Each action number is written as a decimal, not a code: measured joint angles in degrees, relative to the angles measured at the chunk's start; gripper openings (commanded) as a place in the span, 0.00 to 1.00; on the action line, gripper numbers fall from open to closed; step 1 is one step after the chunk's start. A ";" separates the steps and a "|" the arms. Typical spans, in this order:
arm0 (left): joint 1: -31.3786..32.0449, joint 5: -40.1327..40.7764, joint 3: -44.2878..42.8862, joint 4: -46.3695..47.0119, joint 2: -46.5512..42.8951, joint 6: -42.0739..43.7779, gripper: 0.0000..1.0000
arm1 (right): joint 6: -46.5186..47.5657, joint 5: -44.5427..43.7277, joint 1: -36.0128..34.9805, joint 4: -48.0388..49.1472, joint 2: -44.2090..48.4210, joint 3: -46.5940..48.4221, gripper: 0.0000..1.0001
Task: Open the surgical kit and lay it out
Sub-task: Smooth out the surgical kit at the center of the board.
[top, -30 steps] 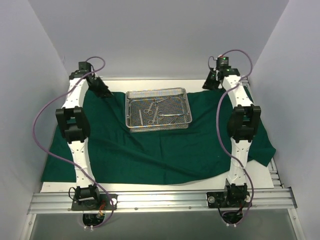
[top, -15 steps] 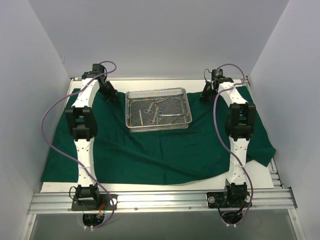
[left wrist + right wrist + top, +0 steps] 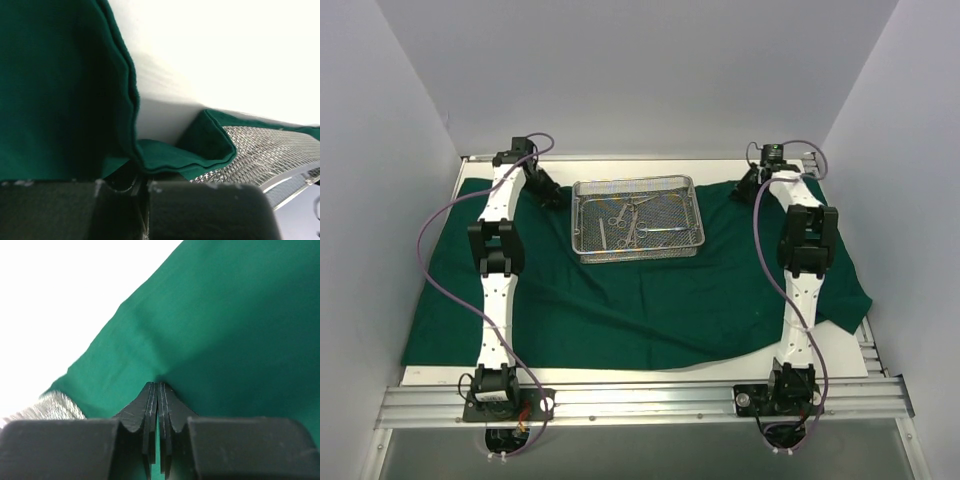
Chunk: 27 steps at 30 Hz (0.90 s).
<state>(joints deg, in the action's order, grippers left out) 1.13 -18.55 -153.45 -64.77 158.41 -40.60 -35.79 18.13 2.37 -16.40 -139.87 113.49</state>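
The dark green cloth [image 3: 620, 300] lies spread over the table with the silver wire-mesh tray [image 3: 635, 182] standing on it at the back centre. Several steel ring-handled instruments [image 3: 638, 218] lie inside the tray. My left gripper [image 3: 552, 195] is down at the cloth just left of the tray. In the left wrist view, my left gripper [image 3: 140, 182] is shut on a folded hem of cloth [image 3: 185, 160] beside the mesh tray [image 3: 270, 145]. My right gripper [image 3: 745, 185] is at the cloth's back edge right of the tray. In the right wrist view, my right gripper [image 3: 158, 387] pinches the cloth [image 3: 225, 315].
White walls enclose the table on three sides. An aluminium rail [image 3: 640, 400] with both arm bases runs along the near edge. The cloth's front right corner [image 3: 850, 300] reaches the table's right side. A strip of white tabletop [image 3: 620, 160] shows behind the tray.
Both arms stretched out toward the back, and their grippers came down onto the cloth either side of the tray and shut on it. The tray stayed where it was.
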 measured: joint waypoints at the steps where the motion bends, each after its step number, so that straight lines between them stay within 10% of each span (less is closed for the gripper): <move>1: -0.22 -0.87 -0.74 0.17 0.61 -0.74 0.02 | -0.76 0.24 1.20 0.35 -0.42 0.46 0.00; 18: -3.37 -10.73 -6.34 13.62 6.93 -9.97 0.03 | -1.27 -3.74 10.54 -5.66 -11.87 21.70 0.00; 27: -8.81 -4.50 0.44 11.32 -1.46 -2.34 0.20 | 3.15 -3.32 9.53 -7.63 -10.84 21.68 0.12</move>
<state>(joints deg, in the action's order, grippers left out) -7.68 -23.05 -153.01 -53.45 156.94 -42.94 -32.64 14.81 11.90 -24.03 -150.71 135.17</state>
